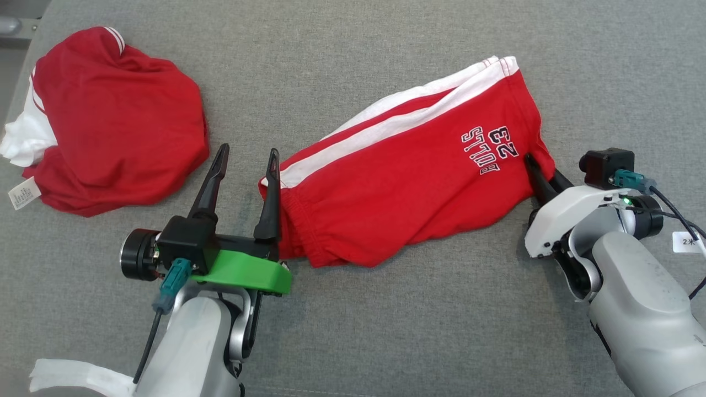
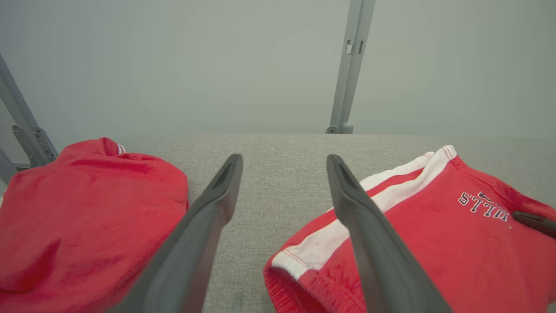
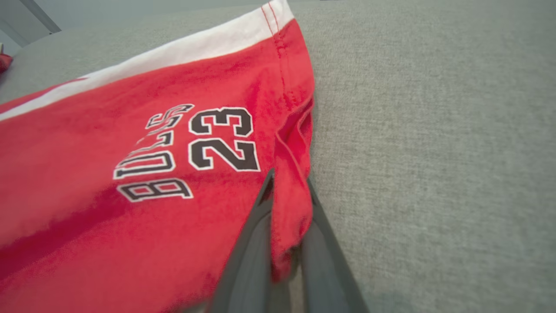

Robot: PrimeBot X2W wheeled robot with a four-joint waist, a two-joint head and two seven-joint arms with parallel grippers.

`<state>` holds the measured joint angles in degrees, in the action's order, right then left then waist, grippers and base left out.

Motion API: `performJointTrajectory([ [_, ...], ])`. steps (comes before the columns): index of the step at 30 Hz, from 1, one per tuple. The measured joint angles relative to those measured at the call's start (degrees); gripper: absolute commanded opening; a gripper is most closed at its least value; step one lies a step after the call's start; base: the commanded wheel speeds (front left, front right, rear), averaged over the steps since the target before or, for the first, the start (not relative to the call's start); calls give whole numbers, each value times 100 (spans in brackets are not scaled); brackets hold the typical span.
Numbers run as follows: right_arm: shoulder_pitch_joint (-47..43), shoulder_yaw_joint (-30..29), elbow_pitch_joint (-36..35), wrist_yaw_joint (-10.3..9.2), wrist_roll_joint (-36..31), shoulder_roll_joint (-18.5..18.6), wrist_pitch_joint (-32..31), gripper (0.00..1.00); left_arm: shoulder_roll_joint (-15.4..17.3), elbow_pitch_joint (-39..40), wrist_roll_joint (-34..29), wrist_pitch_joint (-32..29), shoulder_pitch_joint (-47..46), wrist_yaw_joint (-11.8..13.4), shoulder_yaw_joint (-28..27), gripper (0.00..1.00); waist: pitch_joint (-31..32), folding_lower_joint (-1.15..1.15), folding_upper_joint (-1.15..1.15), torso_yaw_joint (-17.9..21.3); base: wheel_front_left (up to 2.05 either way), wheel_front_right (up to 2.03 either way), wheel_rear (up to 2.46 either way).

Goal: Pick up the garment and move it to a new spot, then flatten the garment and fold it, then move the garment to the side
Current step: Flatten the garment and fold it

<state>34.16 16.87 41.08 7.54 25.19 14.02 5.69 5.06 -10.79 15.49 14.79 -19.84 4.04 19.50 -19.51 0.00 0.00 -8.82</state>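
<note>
Two red garments lie on the grey surface [image 1: 386, 331]: the shorts [image 1: 408, 187] [image 2: 434, 243] [image 3: 130, 217] across the centre and right of the head view, a bundle [image 1: 116, 127] [image 2: 78, 208] at upper left. The right gripper [image 1: 543, 176] [image 3: 290, 187] is clamped on a fold at the shorts' right edge. The left gripper [image 1: 248, 157] [image 2: 284, 174] is spread wide and holds nothing, just beside their left end.

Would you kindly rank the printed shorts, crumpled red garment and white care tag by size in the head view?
1. printed shorts
2. crumpled red garment, only slightly smaller
3. white care tag
</note>
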Motion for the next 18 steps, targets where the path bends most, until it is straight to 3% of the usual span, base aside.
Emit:
performJointTrajectory([
  [7,-406,-268,-73,2,363,-54,382,0,89,18,-14,0,105,74,-53,100,137,0,0,167,0,0,0],
  [18,-1628,-1419,-471,7,456,-158,778,0,312,230,33,-62,438,224,-193,100,335,0,0,612,0,0,0],
])
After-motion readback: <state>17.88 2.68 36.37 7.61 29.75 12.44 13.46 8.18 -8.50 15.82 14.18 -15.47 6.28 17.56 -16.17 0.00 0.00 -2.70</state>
